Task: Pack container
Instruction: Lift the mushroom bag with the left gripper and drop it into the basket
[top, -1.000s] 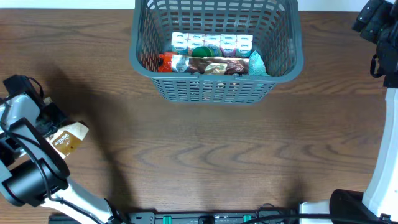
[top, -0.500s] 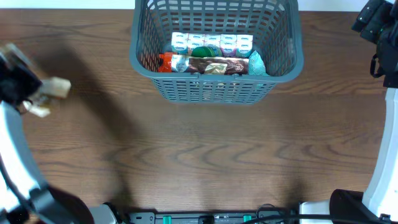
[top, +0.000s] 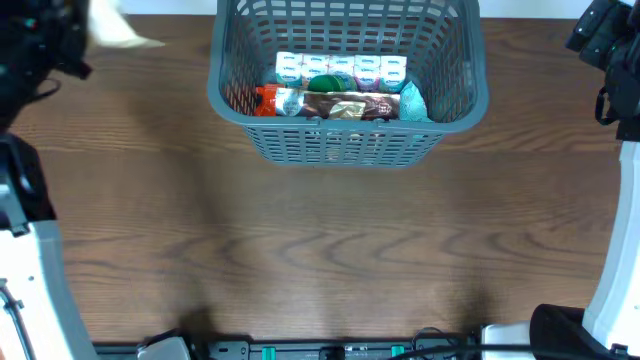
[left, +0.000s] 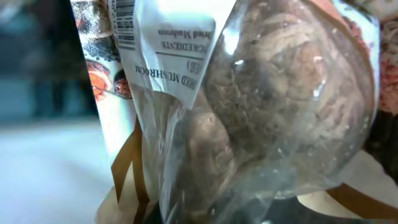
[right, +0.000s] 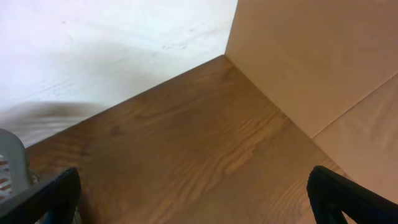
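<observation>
Up at 10 o'clock, the left tool (top: 82, 34) is a dark blur by the table's (top: 320, 250) far-left edge. It grips a pale mushroom packet (top: 122, 30) that points toward 3 o'clock. How wide its jaws stand cannot be told, since the packet fills the left wrist view. A strip of bare wood separates the packet from the left rim of the container (top: 345, 148). The container sits at 12 o'clock, its far rim cut by the frame edge and snack packets (top: 340, 85) on its bottom. Bare wood runs from its near wall to 6 o'clock. At 2 o'clock, well apart from the right rim, the right tool (right: 193, 204) hangs over the table corner, fingers spread wide around nothing.
</observation>
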